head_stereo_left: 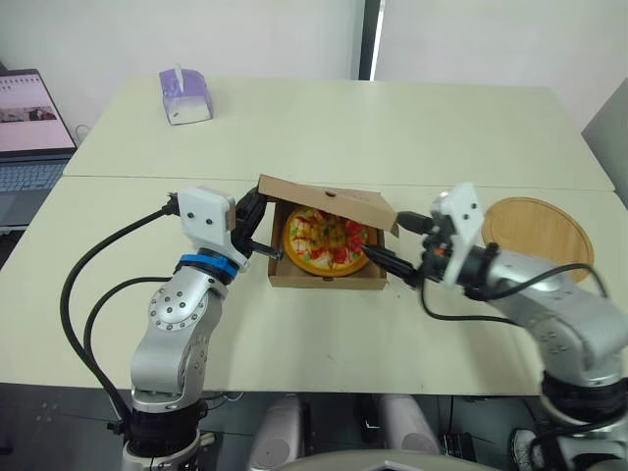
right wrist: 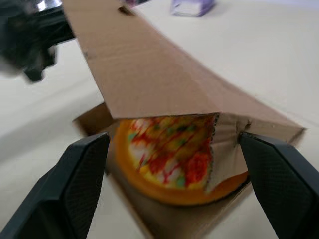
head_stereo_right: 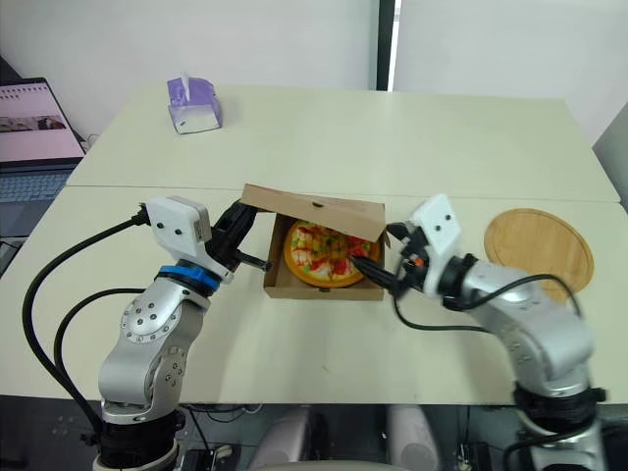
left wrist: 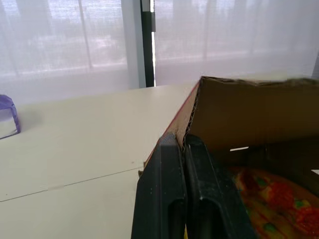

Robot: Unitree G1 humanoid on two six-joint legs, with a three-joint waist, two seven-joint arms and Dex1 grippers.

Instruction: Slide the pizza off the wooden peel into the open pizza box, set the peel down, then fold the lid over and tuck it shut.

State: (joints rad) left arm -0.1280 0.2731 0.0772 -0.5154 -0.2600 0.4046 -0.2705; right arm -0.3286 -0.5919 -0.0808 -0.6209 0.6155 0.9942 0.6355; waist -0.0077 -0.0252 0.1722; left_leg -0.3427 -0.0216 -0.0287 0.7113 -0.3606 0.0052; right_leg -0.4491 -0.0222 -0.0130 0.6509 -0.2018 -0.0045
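Observation:
The pizza (head_stereo_left: 324,240) lies inside the brown cardboard box (head_stereo_left: 329,281) at the table's middle. The lid (head_stereo_left: 329,201) is tilted forward over it, half folded down. My left gripper (head_stereo_left: 265,240) is at the box's left side; in the left wrist view the gripper (left wrist: 182,142) is shut on the lid's cardboard edge (left wrist: 192,107). Beside the box's right end my right gripper (head_stereo_left: 385,235) is open. Its wrist view looks under the lid (right wrist: 149,74) at the pizza (right wrist: 169,149). The round wooden peel (head_stereo_left: 538,231) lies flat on the table to the right.
A purple tissue box (head_stereo_left: 184,95) stands at the table's far left. An open laptop (head_stereo_left: 29,128) sits on a side surface to the left. A seam (head_stereo_left: 471,186) runs across the table behind the box.

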